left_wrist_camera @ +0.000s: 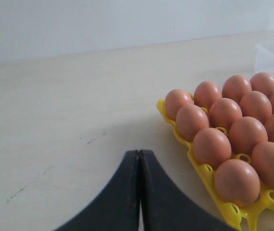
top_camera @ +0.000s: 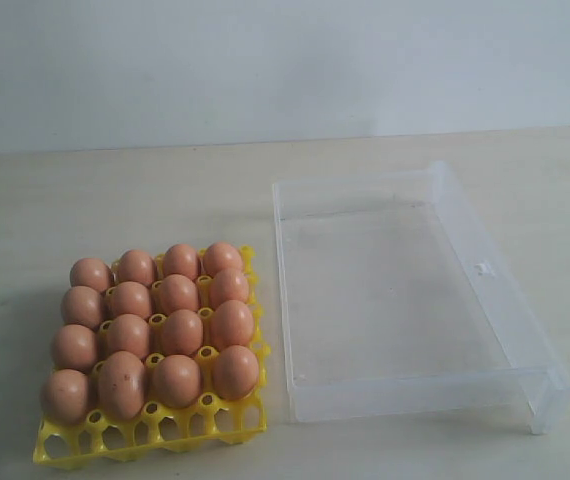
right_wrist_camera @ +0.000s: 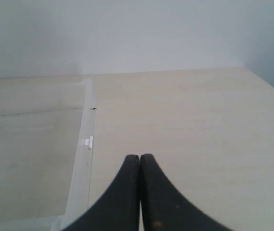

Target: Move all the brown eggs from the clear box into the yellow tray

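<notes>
Several brown eggs (top_camera: 177,292) fill the cups of the yellow tray (top_camera: 145,435) at the left of the exterior view; the tray's front row of cups holds nothing. The clear box (top_camera: 510,315) stands to the tray's right with no egg inside. Neither arm shows in the exterior view. In the left wrist view my left gripper (left_wrist_camera: 139,153) is shut on nothing, over bare table beside the brown eggs (left_wrist_camera: 223,113) and the yellow tray (left_wrist_camera: 209,180). My right gripper (right_wrist_camera: 140,157) is shut too, over the table beside the clear box (right_wrist_camera: 81,159) wall with its clasp tab.
The pale wooden table (top_camera: 85,200) stretches around tray and box, with a plain wall (top_camera: 265,60) behind. The table's edge (right_wrist_camera: 267,82) shows at one side in the right wrist view.
</notes>
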